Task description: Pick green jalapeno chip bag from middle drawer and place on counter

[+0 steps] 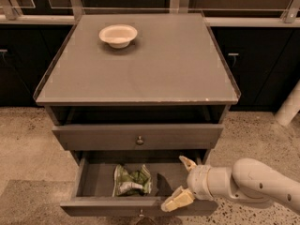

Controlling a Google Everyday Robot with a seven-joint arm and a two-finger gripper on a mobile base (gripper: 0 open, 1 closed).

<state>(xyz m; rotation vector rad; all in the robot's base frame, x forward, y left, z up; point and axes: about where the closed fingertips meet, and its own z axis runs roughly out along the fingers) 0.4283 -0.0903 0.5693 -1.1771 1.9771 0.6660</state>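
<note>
The green jalapeno chip bag (131, 180) lies crumpled on the floor of the open middle drawer (96, 179), left of centre. My gripper (180, 182) is open, with one fingertip at the drawer's back right and the other at its front edge. It sits to the right of the bag, a small gap apart, holding nothing. The counter (159, 64) is the flat grey top of the cabinet above.
A cream round bowl (118, 34) stands at the counter's back left. The upper knobbed drawer front (138, 136) is closed above the open drawer. Dark cabinets stand behind and to both sides. A white post (289, 105) stands at the right on the speckled floor.
</note>
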